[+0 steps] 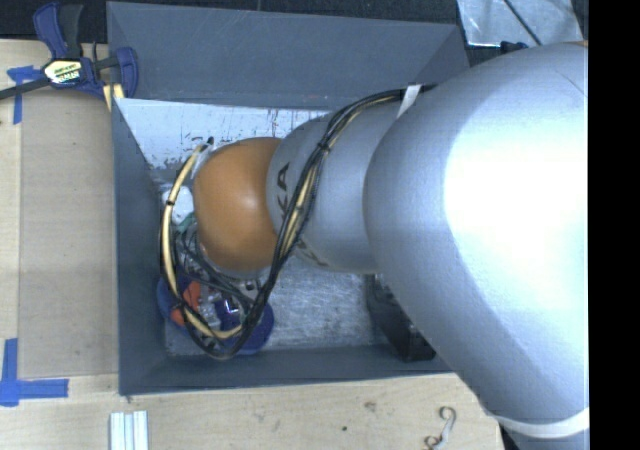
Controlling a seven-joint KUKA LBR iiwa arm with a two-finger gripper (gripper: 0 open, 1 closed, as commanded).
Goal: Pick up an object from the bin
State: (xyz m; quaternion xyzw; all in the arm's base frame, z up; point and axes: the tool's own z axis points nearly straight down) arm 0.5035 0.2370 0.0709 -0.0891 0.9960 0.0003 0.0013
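Observation:
My gripper is down in the left half of the bin, mostly hidden under the arm's orange cover and cables; only a dark part of its body shows. Right below it, near the bin's front left corner, lies a blue rounded thing, its rim curving out from under the cables. A small orange-red piece lies against the blue thing's left side. Whether the gripper touches either of them is hidden.
A black blocky thing lies by the front wall right of the middle, half under the arm. The big silver arm covers the right half of the bin. Bare floor shows between the blue thing and the black one.

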